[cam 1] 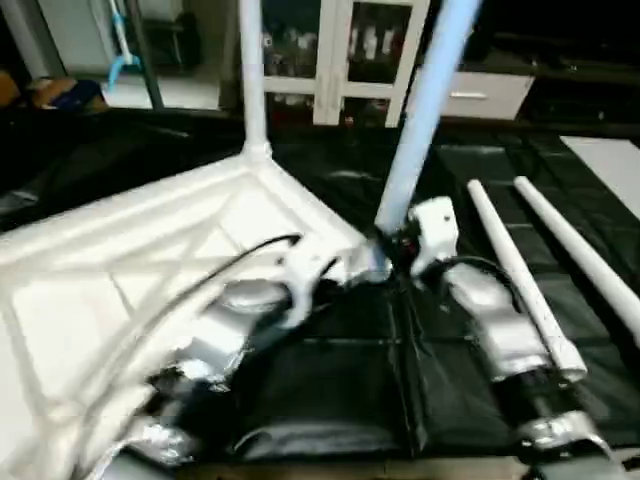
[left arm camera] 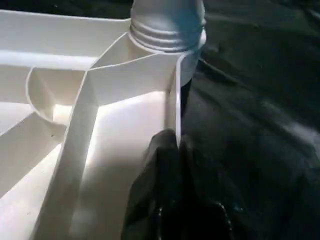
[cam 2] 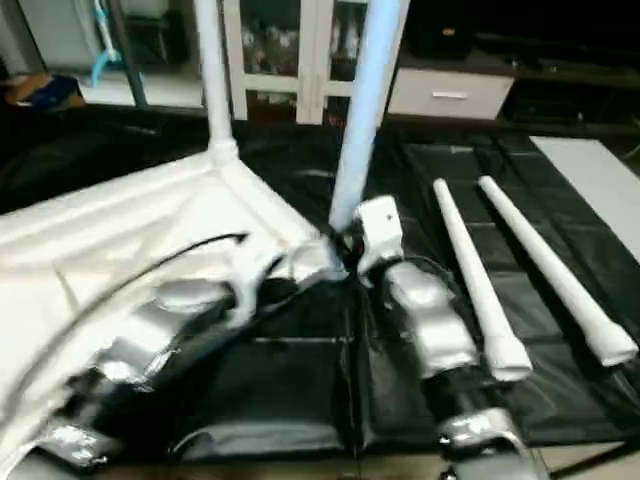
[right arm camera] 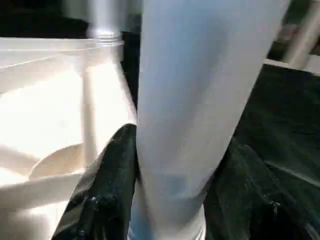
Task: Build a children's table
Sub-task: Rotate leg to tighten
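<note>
The right hand [right arm camera: 172,175] clamps the upright leg [cam 1: 425,110]; the left hand [left arm camera: 167,165], fingers together, pins the tabletop [cam 1: 130,270] rim. A tilted leg could cross-thread.

A black sheet [cam 1: 330,390], creased and glossy, covers the work surface. Behind it stands a white cabinet with glass doors [cam 1: 345,50], small items blurred on its shelves, and beside that a low white drawer unit [cam 2: 450,92]. A light blue object [cam 1: 122,55] hangs near the far left.
</note>
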{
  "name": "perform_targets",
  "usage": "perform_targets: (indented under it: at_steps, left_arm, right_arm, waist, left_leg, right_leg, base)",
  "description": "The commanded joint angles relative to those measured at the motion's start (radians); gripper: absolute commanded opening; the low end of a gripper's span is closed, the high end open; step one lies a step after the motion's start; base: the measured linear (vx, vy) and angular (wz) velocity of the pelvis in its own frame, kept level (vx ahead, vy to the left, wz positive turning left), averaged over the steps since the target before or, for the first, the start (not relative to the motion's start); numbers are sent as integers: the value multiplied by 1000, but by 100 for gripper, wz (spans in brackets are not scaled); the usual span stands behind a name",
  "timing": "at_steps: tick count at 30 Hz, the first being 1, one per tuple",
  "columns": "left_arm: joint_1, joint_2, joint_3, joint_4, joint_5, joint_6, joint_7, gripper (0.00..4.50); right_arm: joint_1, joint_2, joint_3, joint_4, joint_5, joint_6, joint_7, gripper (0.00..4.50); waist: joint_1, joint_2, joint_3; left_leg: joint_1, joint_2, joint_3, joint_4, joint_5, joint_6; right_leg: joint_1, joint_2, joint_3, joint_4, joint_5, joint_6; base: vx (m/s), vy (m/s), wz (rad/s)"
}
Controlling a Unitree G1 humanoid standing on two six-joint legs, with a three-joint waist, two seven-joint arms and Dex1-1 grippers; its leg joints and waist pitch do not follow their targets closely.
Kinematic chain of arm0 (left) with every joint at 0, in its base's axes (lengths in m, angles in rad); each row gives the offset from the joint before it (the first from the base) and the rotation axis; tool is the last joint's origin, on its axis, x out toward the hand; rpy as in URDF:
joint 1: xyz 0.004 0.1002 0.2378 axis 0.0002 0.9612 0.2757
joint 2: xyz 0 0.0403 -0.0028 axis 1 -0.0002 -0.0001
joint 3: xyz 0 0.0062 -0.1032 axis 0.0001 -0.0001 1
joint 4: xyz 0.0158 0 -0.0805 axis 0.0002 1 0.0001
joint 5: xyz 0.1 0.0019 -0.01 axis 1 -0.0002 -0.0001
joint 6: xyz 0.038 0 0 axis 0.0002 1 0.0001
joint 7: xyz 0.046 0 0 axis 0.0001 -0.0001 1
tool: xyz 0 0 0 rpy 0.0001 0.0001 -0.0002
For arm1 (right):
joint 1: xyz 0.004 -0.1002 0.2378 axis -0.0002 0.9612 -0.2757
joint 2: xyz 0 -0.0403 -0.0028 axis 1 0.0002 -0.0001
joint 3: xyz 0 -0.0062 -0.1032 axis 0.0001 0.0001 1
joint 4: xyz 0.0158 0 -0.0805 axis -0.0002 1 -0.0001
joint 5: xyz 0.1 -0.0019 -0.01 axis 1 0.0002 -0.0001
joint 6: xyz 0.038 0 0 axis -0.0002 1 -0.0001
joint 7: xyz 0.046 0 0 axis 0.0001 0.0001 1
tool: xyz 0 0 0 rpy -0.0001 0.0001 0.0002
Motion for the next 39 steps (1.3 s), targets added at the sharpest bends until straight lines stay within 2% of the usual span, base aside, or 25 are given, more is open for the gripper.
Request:
perform_targets:
  at_steps: [1,2,3,5,8,9,10,13,14,15,17,18,20,21,22,23,24,26,27,28,29,31,33,35,39]
  left_arm:
    - [-13,20,88,52,51,-37,120,0]
    - [-22,-8,84,75,55,-60,152,0]
    - [-30,-32,75,85,59,-74,168,0]
    - [-34,-45,66,84,62,-77,168,0]
    - [-41,-38,47,72,75,-66,151,0]
    - [-21,19,9,40,65,-99,54,0]
    - [-5,54,-14,16,57,-103,-7,0]
    - [34,126,-57,-40,33,-111,-131,0]
    - [38,133,-60,-45,31,-111,-141,0]
    - [65,181,-79,-81,14,-132,-219,0]
    - [95,235,-91,-127,-15,-138,-309,0]
    - [111,266,-96,-154,-33,-154,-362,0]
    - [128,311,-98,-194,-52,-130,-421,0]
    - [134,336,-102,-211,-61,-134,-456,0]
    - [134,336,-102,-211,-61,-134,-456,0]
    - [134,356,-104,-227,-80,-114,-485,0]
    - [133,368,-110,-235,-84,-112,-500,0]
    - [132,372,-112,-238,-85,-111,-504,0]
    - [132,370,-112,-237,-84,-111,-503,0]
    - [132,370,-112,-239,-85,-110,-507,0]
    - [132,371,-112,-241,-86,-109,-511,0]
    - [133,372,-113,-246,-88,-107,-518,0]
    - [132,371,-115,-248,-89,-105,-519,0]
    - [132,373,-114,-251,-90,-100,-525,0]
    - [135,384,-115,-260,-95,-88,-530,0]
  right_arm:
    - [56,-29,-102,137,-117,74,-225,186]
    - [53,17,-85,150,-132,57,-259,186]
    - [42,65,-67,173,-140,31,-279,186]
    - [25,103,-52,199,-134,5,-268,186]
    - [-14,130,-41,179,-87,-103,-217,186]
    - [11,110,-35,88,-41,-157,-94,242]
    - [25,94,-34,45,-25,-152,-54,242]
    - [44,56,-33,-22,-11,-118,15,272]
    - [46,49,-31,-27,-11,-113,25,283]
    - [57,9,-20,-54,3,-77,105,291]
    - [77,-40,-11,-100,59,-25,245,300]
    - [91,-81,2,-133,81,-14,326,300]
    - [113,-153,10,-186,131,1,465,314]
    - [125,-202,12,-218,169,5,560,314]
    - [125,-202,12,-218,169,5,560,314]
    - [137,-252,19,-237,185,-3,644,314]
    - [145,-279,16,-250,200,6,697,314]
    - [152,-308,14,-257,211,13,752,314]
    - [152,-317,15,-255,214,14,771,314]
    - [152,-322,13,-255,217,21,789,314]
    - [151,-327,13,-253,216,24,803,314]
    - [148,-335,16,-248,213,27,825,314]
    - [139,-334,20,-232,215,31,835,314]
    - [131,-331,24,-219,219,36,848,291]
    - [127,-316,31,-201,227,46,860,259]
  waist:
    - [-1,4,-58]
    - [-1,1,-59]
    - [-4,6,-56]
    - [-4,5,-57]
    - [-8,8,-56]
    - [-6,8,-58]
    - [-1,2,-59]
    - [-3,4,-62]
    - [-4,5,-62]
    - [-4,8,-61]
    - [-3,9,-61]
    - [0,13,-60]
    - [4,14,-60]
    - [10,14,-59]
    - [10,14,-59]
    - [14,14,-58]
    - [24,10,-57]
    - [26,11,-54]
    - [26,8,-54]
    - [27,10,-53]
    - [25,8,-51]
    - [24,4,-52]
    - [24,4,-52]
    - [24,5,-52]
    - [24,4,-56]
  left_leg:
    - [12,4,4,-76,-238,-23]
    - [12,2,3,-76,-251,-26]
    - [15,3,2,-78,-289,-27]
    - [15,3,0,-79,-311,-26]
    - [13,5,-4,-82,-343,-27]
    - [11,5,-5,-83,-337,-20]
    - [8,8,-4,-82,-313,-8]
    - [-2,8,-4,-82,-234,11]
    - [-1,9,-3,-82,-219,11]
    - [7,11,-1,-80,-213,15]
    - [7,10,0,-79,-202,27]
    - [9,14,1,-79,-194,35]
    - [12,17,1,-79,-188,44]
    - [18,17,6,-77,-174,60]
    - [18,17,6,-77,-174,60]
    - [17,17,8,-77,-169,61]
    - [20,18,9,-77,-179,59]
    - [19,18,9,-79,-196,55]
    - [19,17,9,-79,-210,47]
    - [19,17,9,-80,-217,43]
    - [19,16,7,-81,-246,29]
    - [18,16,6,-82,-255,23]
    - [19,16,5,-82,-256,20]
    - [20,16,4,-82,-259,19]
    - [16,16,4,-80,-215,28]
  right_leg:
    - [37,-31,26,-81,-262,-133]
    - [39,-29,24,-83,-283,-123]
    - [31,-29,25,-88,-318,-115]
    - [32,-31,24,-89,-341,-108]
    - [31,-32,21,-93,-367,-88]
    - [34,-32,21,-92,-345,-89]
    - [38,-33,23,-85,-311,-92]
    - [49,-32,25,-70,-199,-125]
    - [49,-32,24,-67,-179,-135]
    - [45,-31,25,-67,-162,-153]
    - [51,-30,26,-63,-132,-174]
    - [49,-30,28,-60,-103,-187]
    - [54,-30,27,-56,-73,-205]
    - [49,-29,29,-56,-49,-226]
    - [49,-29,29,-56,-49,-226]
    - [49,-31,29,-57,-56,-234]
    - [51,-33,30,-58,-83,-232]
    - [49,-33,30,-60,-114,-229]
    - [50,-35,31,-63,-147,-222]
    - [49,-36,31,-65,-165,-218]
    - [48,-36,30,-71,-224,-205]
    - [47,-36,30,-74,-258,-191]
    - [44,-37,30,-75,-272,-185]
    - [43,-36,30,-76,-277,-184]
    - [48,-35,29,-68,-211,-199]
  base:
    - [0,0,0]
    - [0,0,0]
    - [0,0,0]
    - [0,0,0]
    - [0,0,0]
    - [0,0,0]
    - [0,0,0]
    - [0,0,0]
    - [0,0,0]
    - [0,0,0]
    - [0,0,0]
    - [0,0,0]
    - [0,0,0]
    - [0,0,0]
    - [0,0,0]
    - [0,0,0]
    - [0,0,0]
    - [0,0,0]
    - [0,0,0]
    - [0,0,0]
    - [0,0,0]
    - [0,0,0]
    - [0,0,0]
    - [0,0,0]
    - [0,0,0]
